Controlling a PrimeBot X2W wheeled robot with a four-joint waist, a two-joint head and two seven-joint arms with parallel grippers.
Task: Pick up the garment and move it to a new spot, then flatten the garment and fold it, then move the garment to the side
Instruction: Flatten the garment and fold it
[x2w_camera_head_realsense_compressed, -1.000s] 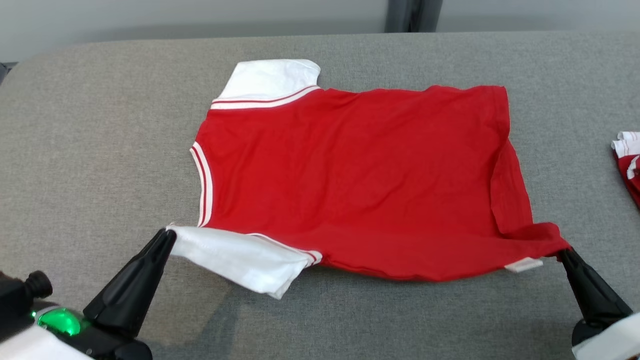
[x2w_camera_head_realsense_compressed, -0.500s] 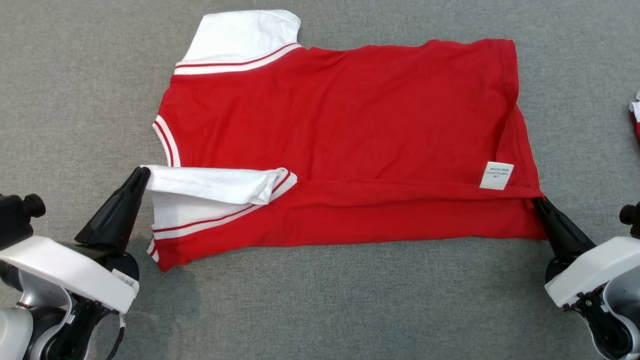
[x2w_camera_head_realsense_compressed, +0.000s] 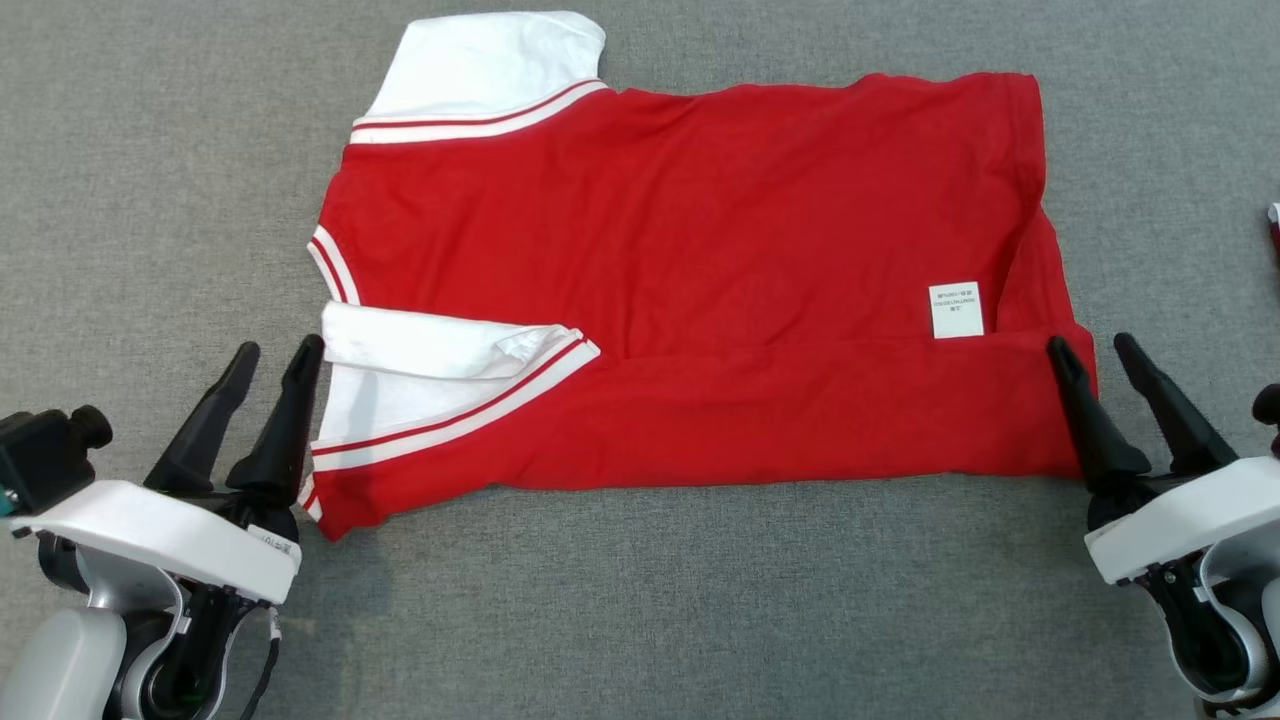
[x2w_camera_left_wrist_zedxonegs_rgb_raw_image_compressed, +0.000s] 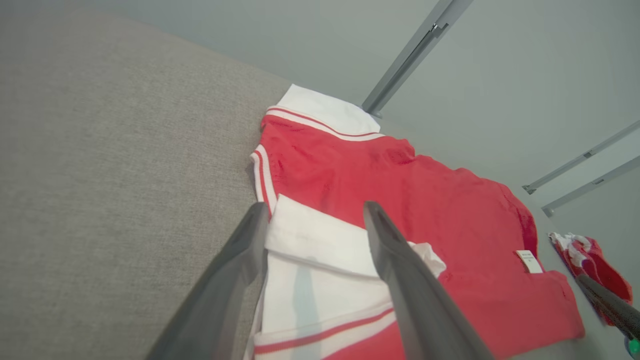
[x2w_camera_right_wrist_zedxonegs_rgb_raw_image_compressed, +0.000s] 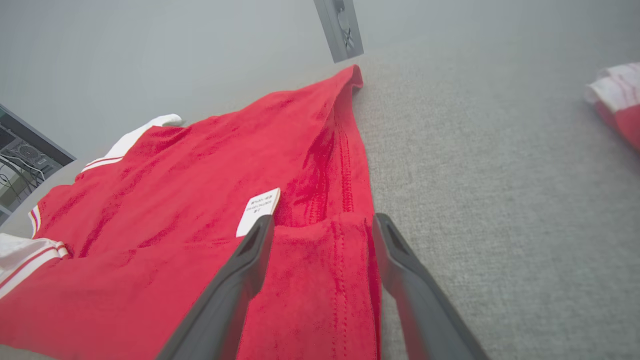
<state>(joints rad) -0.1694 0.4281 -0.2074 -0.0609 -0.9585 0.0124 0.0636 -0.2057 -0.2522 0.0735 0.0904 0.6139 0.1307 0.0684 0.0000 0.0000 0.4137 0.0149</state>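
Near left, the left gripper (x2w_camera_head_realsense_compressed: 278, 346) points far, long dark fingers spread and empty, beside the folded white sleeve (x2w_camera_head_realsense_compressed: 420, 345). Near right, the right gripper (x2w_camera_head_realsense_compressed: 1090, 343) is spread likewise at the hem, possibly brushing it. Beyond, the red white-sleeved shirt (x2w_camera_head_realsense_compressed: 680, 230) lies on the grey fabric tabletop (x2w_camera_head_realsense_compressed: 150, 200).

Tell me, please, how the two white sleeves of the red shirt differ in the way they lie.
The far sleeve lies flat and smooth, spread outward; the near sleeve is doubled over itself and rumpled. The near sleeve lies right beside the open left gripper; the far sleeve lies well apart from it. Both are white, with a red and white striped band where they join the red body.
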